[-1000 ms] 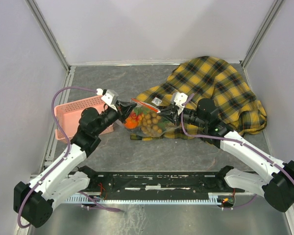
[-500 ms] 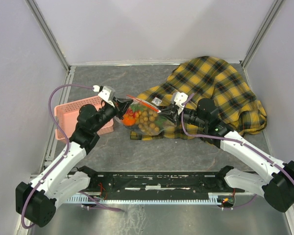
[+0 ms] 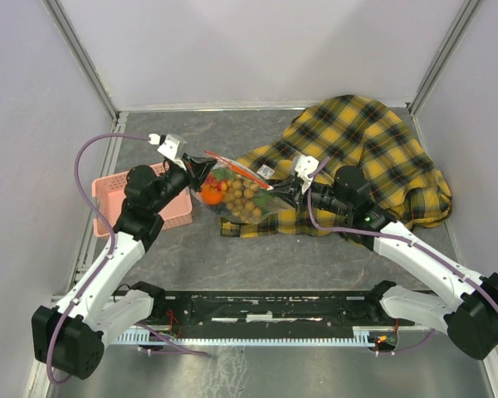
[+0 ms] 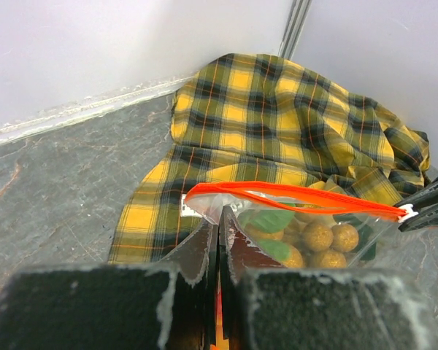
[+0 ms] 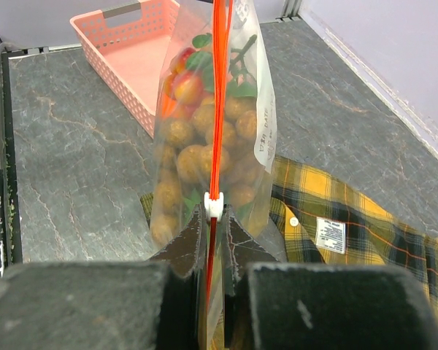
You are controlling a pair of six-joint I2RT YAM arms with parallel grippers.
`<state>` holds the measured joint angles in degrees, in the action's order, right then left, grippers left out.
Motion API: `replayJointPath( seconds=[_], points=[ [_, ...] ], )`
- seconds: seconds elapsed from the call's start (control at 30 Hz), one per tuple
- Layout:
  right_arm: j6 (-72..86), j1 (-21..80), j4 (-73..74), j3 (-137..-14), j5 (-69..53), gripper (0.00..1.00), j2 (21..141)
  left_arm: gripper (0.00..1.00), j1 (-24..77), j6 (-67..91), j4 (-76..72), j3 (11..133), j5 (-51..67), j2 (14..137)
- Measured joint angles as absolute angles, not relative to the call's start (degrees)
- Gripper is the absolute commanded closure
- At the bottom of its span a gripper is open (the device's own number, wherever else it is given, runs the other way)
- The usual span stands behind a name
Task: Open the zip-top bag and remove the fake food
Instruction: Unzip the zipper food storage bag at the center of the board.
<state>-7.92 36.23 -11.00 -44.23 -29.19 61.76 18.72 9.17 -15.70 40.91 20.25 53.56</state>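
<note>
The zip-top bag [image 3: 236, 192] hangs stretched between my two grippers above the table, its red-orange zip strip [image 4: 299, 193] on top. Inside lies the fake food [image 3: 242, 199]: a tan grape bunch [image 4: 317, 237] with green leaves and an orange fruit [image 3: 211, 196]. My left gripper [image 4: 219, 222] is shut on the bag's clear plastic just under the strip's left end. My right gripper [image 5: 215, 213] is shut on the strip right behind the white slider [image 5: 214, 203]. In the top view the left gripper [image 3: 201, 169] and right gripper [image 3: 284, 191] face each other across the bag.
A pink basket [image 3: 108, 197] stands at the left beside the left arm, also seen beyond the bag as the pink basket [image 5: 131, 44]. A yellow-black plaid cloth [image 3: 373, 149] lies bunched at the back right and reaches under the bag. White walls enclose the table.
My left gripper has moved up and to the left with its end of the bag, pulling the bag taut and shifting it leftward. The right gripper has barely moved.
</note>
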Motion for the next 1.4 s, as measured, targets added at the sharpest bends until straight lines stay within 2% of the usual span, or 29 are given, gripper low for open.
replayJointPath(
  seconds=[1.4],
  points=[
    [-8.1, 35.9, -3.5, -45.3, -23.9, 0.98, 60.4, 0.97, 7.9, 14.0, -20.2, 48.3, 33.8, 64.1]
  ],
)
